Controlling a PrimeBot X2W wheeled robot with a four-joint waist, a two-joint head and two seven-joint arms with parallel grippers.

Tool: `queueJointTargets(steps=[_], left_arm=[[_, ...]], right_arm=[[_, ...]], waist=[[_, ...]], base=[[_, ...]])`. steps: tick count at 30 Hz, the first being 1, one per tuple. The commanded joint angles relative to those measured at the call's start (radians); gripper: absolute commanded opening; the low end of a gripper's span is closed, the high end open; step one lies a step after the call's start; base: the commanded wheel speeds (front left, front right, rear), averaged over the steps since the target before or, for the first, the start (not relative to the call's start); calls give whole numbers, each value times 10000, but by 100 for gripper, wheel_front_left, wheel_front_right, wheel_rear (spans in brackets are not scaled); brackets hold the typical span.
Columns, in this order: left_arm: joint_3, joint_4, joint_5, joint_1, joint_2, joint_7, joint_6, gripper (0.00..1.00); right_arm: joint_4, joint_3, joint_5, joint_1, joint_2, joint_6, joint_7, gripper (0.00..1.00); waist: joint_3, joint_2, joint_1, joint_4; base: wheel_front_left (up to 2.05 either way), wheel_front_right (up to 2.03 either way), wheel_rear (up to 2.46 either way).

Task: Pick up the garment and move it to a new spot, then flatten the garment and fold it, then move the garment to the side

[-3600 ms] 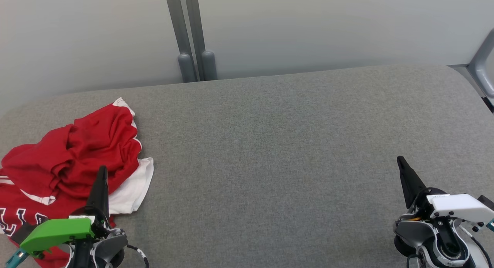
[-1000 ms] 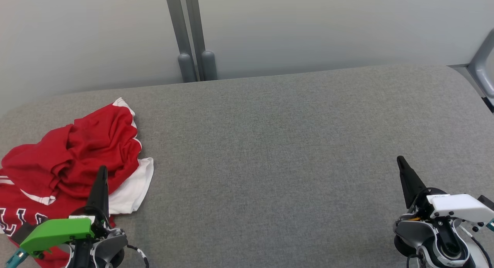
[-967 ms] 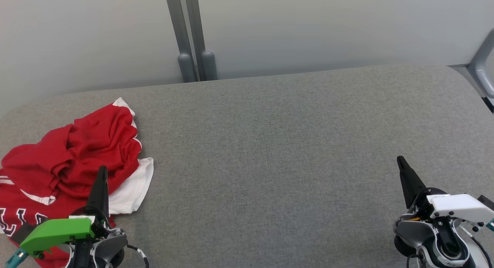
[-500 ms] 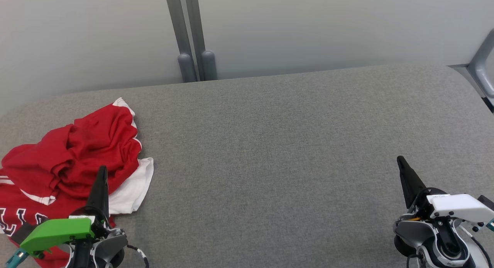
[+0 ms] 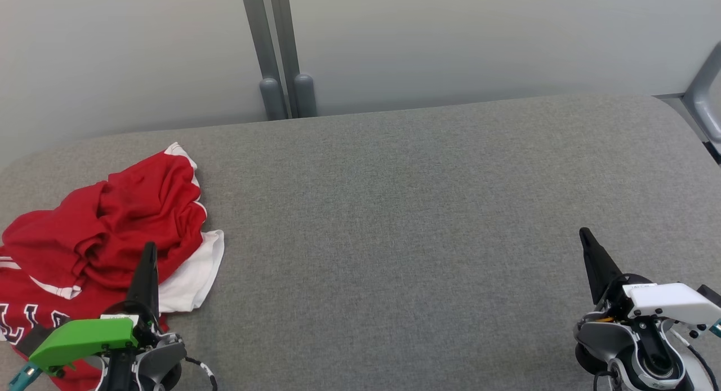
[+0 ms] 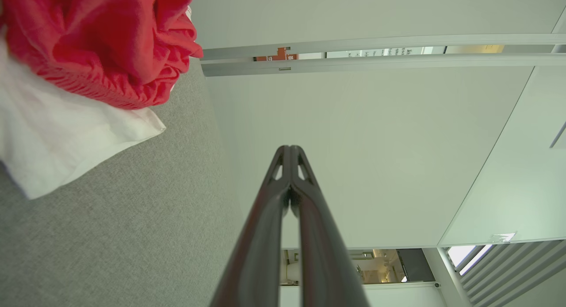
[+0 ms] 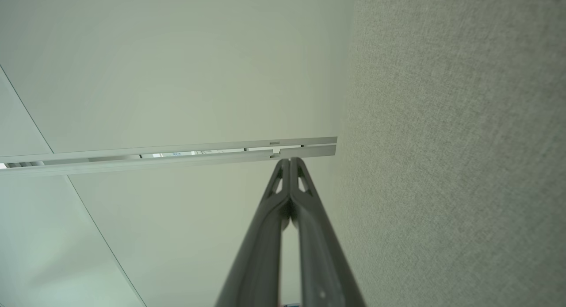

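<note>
Red garment (image 5: 112,227) sits crumpled at the left end of the worktop (image 5: 394,239), untouched imo. Left jaws pressed together, empty, parked just beside it, prob bc that arm grabs first. Right jaws closed & empty too, well apart on the right.

On the padded surface (image 5: 394,210) the garment (image 5: 112,227) lies just left of our left pincer (image 5: 148,250) and partly ahead of it (the two do not touch). Our right pincer (image 5: 586,236) stands well apart to the right; two posts (image 5: 287,95) rise beyond both.
</note>
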Motion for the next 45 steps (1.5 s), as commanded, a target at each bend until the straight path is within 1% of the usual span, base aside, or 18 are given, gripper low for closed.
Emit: queueJointTargets(steps=[1,5,6,9,16,20,24,32,41,45], left_arm=[[24,-2,8,-134,69,36,-53,0],[24,-4,8,-134,69,36,-53,0],[-6,23,0,13,-8,-4,2,100],[-43,253,1,192,-46,-13,17,100],[-479,217,91,211,-37,-379,13,100],[-627,236,406,200,-32,-571,11,100],[-640,198,914,233,-27,-755,9,100],[-752,32,2538,295,-18,-1096,175,100],[-1204,-22,4764,431,-7,-1455,251,100],[-1318,78,5715,491,-2,-1599,285,100]], right_arm=[[8,1,78,-51,-7,9,18,0],[8,1,78,-51,-7,9,17,0],[29,2,-4,12,4,0,0,100],[234,14,-4,193,61,-2,-5,100],[-2,157,-164,365,15,-1,-280,100],[-92,280,-467,439,-82,-1,-526,100],[-180,454,-1023,480,-239,0,-747,100],[-507,475,-3177,591,-385,0,-1098,100],[-966,589,-5657,724,-523,1,-1456,100],[-1079,658,-6537,822,-615,1,-1601,100]], waist=[[0,-1,0,0],[0,-1,0,0],[0,-1,0,0],[1,-1,0,0],[5,-1,0,18],[4,-1,0,19],[-4,-1,0,4],[-5,-1,0,10],[-21,-1,0,19],[-42,-1,0,17]], base=[[0,0,0],[0,0,0],[0,0,0],[0,0,0],[0,0,0],[0,0,0],[0,0,0],[0,0,0],[0,0,0],[0,0,0]])
